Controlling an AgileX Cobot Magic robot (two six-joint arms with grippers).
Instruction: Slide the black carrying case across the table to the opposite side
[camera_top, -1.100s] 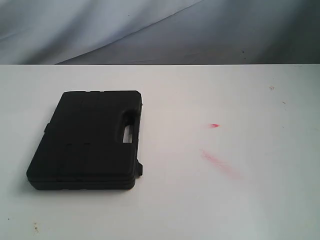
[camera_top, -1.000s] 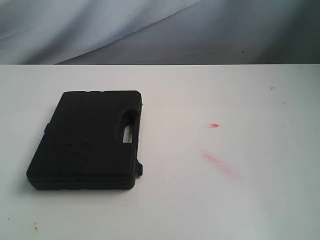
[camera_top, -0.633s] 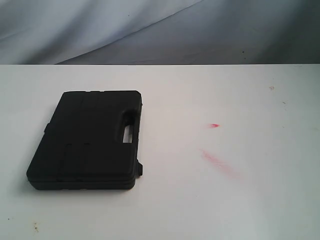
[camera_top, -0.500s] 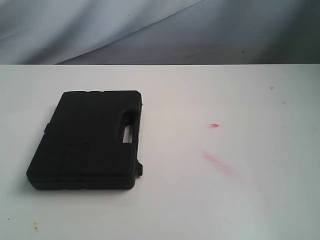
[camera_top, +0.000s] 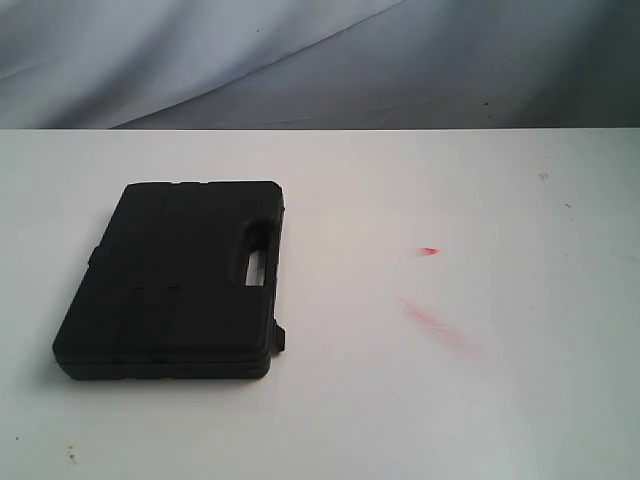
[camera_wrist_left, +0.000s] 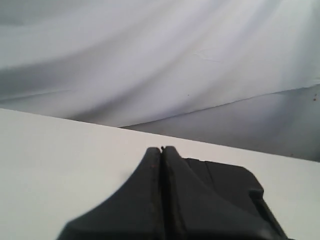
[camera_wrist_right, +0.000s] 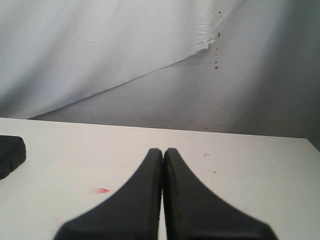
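Nearest the exterior camera, a few dark specks (camera_top: 70, 455) dot the white worktop (camera_top: 450, 400) in front of the case's near left corner. Just beyond them lies the case (camera_top: 175, 280). It is flat, matte black and closed, and it rests on the left part of the worktop, with nothing touching it. Its handle slot (camera_top: 255, 262) runs along the right edge, and white worktop shows through the opening. A small black tab (camera_top: 281, 340) sticks out from that same edge near the front corner.

To the right of the case, well apart from it, a long faint red smear (camera_top: 435, 322) slants across the worktop. A shorter, brighter red mark (camera_top: 428, 250) sits a little farther back, about level with the slot. Behind the case the worktop runs on to its far edge, and past that hangs a grey-white cloth (camera_top: 300, 60) in soft folds.

In the left wrist view, the left pincer (camera_wrist_left: 162, 150) is closed on nothing, its two black fingers (camera_wrist_left: 145, 195) pressed together. The case (camera_wrist_left: 225, 185) lies on the worktop just past the tips, partly hidden by them. In the right wrist view, the right pincer (camera_wrist_right: 163, 151) is likewise closed and holds nothing. Only a corner of the case (camera_wrist_right: 10, 152) shows there, well apart from the tips, with the red mark (camera_wrist_right: 102, 190) on the worktop between the two.
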